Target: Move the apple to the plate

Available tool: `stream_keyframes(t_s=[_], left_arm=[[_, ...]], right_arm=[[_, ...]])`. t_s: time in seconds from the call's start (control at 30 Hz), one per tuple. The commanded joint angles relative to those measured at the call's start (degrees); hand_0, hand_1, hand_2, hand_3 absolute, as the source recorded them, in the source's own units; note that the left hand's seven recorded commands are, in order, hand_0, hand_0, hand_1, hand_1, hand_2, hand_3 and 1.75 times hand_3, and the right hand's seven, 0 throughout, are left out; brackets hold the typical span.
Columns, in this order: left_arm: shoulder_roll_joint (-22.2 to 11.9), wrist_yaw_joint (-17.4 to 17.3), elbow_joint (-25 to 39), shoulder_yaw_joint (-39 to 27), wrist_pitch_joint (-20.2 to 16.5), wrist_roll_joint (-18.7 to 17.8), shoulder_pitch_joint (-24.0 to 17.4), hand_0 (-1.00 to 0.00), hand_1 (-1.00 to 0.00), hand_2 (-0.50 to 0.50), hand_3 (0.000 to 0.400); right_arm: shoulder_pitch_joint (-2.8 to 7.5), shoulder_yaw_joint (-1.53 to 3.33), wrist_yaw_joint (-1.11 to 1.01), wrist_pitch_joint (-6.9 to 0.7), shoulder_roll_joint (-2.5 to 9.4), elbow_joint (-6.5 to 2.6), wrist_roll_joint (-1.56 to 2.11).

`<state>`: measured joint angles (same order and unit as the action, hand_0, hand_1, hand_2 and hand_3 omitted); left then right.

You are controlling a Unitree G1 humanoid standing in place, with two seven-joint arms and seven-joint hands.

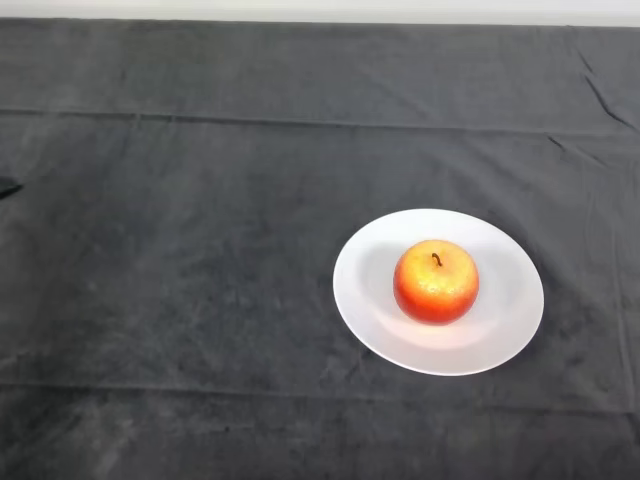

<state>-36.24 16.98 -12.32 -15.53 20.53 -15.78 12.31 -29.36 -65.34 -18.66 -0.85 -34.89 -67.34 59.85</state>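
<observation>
A red and yellow apple [436,281] stands upright, stem up, on the middle of a round white plate [500,330] at the right of centre on the table. At the far left edge of the head view, only a small black sliver of my left hand [7,188] shows. It is far from the plate and the apple, and nothing is seen in it.
A dark grey cloth [200,300] covers the whole table, with creases running across it near the back and the front. The table's far edge meets a pale strip at the top of the view.
</observation>
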Motion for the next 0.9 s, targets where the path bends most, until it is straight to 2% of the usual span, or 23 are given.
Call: stream_keyframes(t_s=[0.03, 0.2, 0.63, 0.9], left_arm=[[-3.2, 0.0, -0.6, -2.3, 2.0, 0.0, -1.5, 0.0, 0.0, 0.0, 0.0], [-2.0, 0.8, -1.8, -4.6, 3.3, 1.1, -2.9, 0.0, 0.0, 0.0, 0.0], [-1.7, -0.2, -4.2, -11.4, 4.2, -0.2, -6.0, 0.0, 0.0, 0.0, 0.0], [-0.3, 0.0, -5.6, -13.8, 5.2, 0.3, -6.7, 0.0, 0.0, 0.0, 0.0]], right_arm=[[0.86, -0.22, 0.09, 0.19, -1.01, 1.45, 0.54], [0.86, -0.23, 0.09, 0.18, -1.01, 1.45, 0.54], [0.85, -0.24, 0.09, 0.18, -1.02, 1.42, 0.56], [0.85, -0.25, 0.08, 0.17, -1.04, 1.39, 0.57]])
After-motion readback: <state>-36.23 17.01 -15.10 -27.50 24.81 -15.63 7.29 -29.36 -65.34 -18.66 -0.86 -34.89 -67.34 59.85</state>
